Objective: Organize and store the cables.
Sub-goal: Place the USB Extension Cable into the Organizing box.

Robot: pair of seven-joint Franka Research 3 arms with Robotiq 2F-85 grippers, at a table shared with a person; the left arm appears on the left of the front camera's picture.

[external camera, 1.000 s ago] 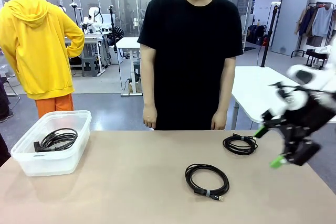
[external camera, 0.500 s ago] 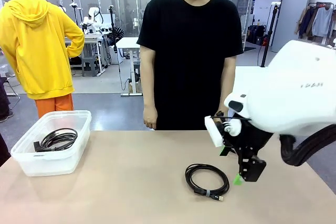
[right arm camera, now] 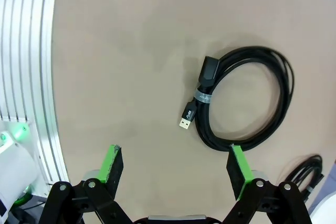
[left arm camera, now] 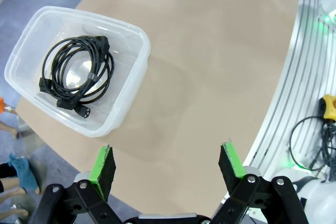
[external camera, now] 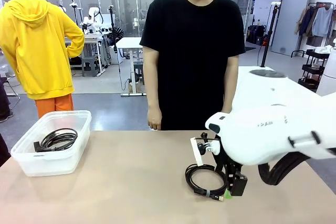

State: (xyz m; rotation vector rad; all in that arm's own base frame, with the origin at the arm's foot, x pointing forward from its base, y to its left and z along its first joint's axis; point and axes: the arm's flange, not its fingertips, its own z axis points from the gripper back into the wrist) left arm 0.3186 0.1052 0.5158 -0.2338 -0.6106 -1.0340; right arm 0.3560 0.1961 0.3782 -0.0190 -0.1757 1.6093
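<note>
While the right gripper (right arm camera: 174, 156) is hovering with its green pads (right arm camera: 112, 161) spread wide and holding nothing, it is needing, I judge, to shift sideways so both pads are straddling the bundled strands of the thin black coiled cable bound by a grey tie (right arm camera: 202, 97). That coil is lying on the beige table (right arm camera: 131, 51), in the frame's right half, its near edge at the right-hand pad's tip; contact is unclear.

The table (external camera: 115, 182) is light brown. The box (external camera: 50, 163) is see-through. The left cable (left arm camera: 67, 103) inside it is black. The middle cable (right arm camera: 208, 70) is black too, with a grey band (right arm camera: 202, 97) and a gold tip (right arm camera: 184, 125). The left gripper (left arm camera: 168, 166) and right gripper (right arm camera: 173, 170) are black with green pads (right arm camera: 112, 164). The right arm (external camera: 273, 135) is white.
</note>
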